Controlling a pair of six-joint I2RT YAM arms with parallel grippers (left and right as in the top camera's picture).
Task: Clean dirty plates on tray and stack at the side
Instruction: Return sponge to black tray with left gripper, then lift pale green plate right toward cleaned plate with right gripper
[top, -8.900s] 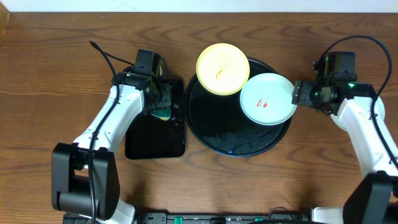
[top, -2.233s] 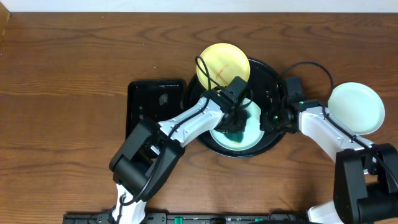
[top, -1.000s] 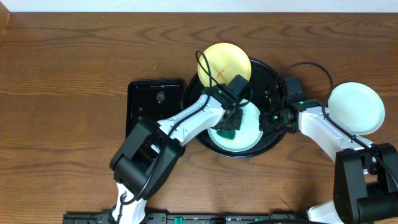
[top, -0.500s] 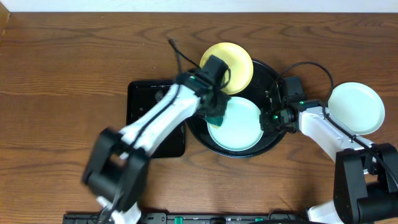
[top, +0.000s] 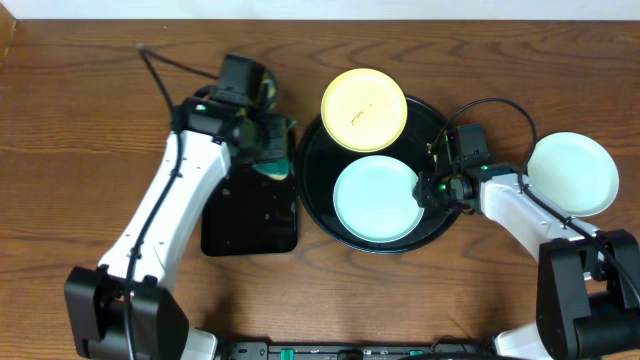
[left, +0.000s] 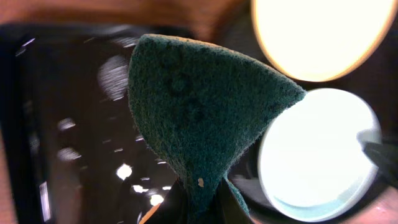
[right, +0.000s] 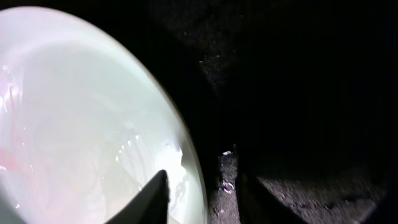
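Overhead, brown wood table (top: 80, 100), set with trays and plates

The overhead camera is looking straight down on the whole bench; both wrist cameras are sitting close, sharing the mint plate (top: 375, 198) (left: 317, 149) (right: 87, 124).

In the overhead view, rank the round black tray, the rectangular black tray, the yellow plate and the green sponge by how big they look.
1. Round black tray, widest by far.
2. Rectangular black tray.
3. Yellow plate; it looks smaller than the rectangular tray, though the arm hides part of that tray.
4. Green sponge, held in the left end effector, smallest.
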